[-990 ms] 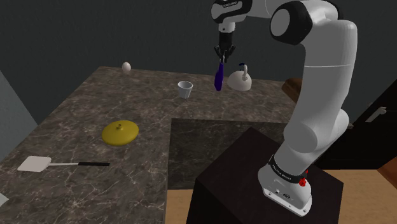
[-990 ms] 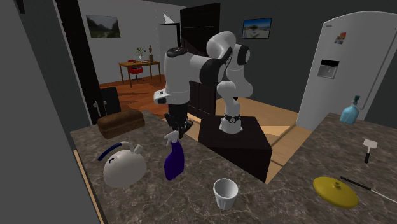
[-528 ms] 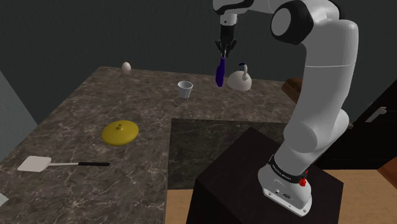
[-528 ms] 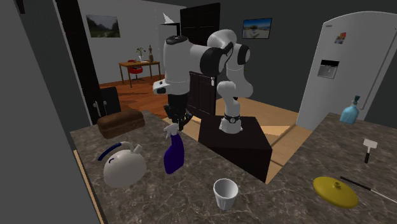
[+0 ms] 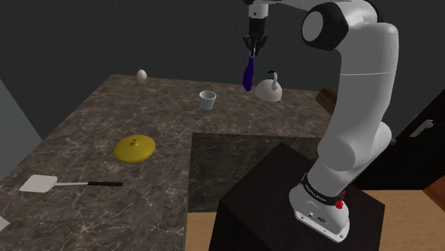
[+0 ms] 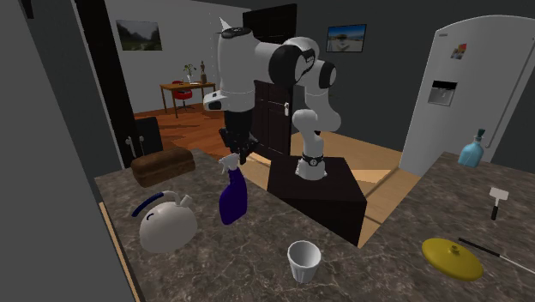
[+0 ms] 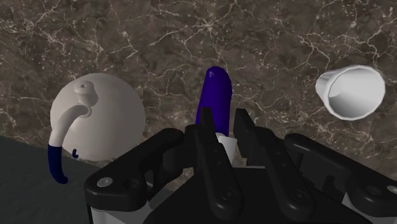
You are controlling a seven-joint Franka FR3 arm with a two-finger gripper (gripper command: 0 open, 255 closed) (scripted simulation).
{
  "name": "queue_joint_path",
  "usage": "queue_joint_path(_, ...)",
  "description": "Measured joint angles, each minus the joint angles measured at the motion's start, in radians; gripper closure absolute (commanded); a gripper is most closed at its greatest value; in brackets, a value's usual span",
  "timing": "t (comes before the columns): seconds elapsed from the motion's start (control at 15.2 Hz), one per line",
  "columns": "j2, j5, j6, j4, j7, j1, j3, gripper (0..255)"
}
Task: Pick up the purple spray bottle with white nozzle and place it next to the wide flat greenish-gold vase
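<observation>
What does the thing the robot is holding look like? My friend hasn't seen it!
Find the dark marble counter and follow the white arm up to its black gripper. Hanging from it is a slim spray bottle with a white nozzle, between a round kettle and a small cup. Both neighbours are white; the bottle alone is purple.

— Where's the spray bottle (image 5: 247,75) (image 6: 231,199) (image 7: 214,95)?
— Hanging upright in the air over the tabletop (image 5: 93,121), white nozzle pinched in the tool (image 5: 251,48) (image 6: 233,157) (image 7: 222,127), dark purple body below.
— And the vase (image 5: 134,149) (image 6: 452,258)?
— Yellowish, wide and flat, lying on the tabletop, well apart from the bottle.
</observation>
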Motion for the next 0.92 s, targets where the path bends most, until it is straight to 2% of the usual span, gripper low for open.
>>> queue_joint_path(0.26,0.017,0.003,-0.060,0.077,-0.006,-0.005,-0.001,255)
queue_joint_path(0.92,-0.213,-0.034,0.011,-0.238,0.190,0.143,0.059,255)
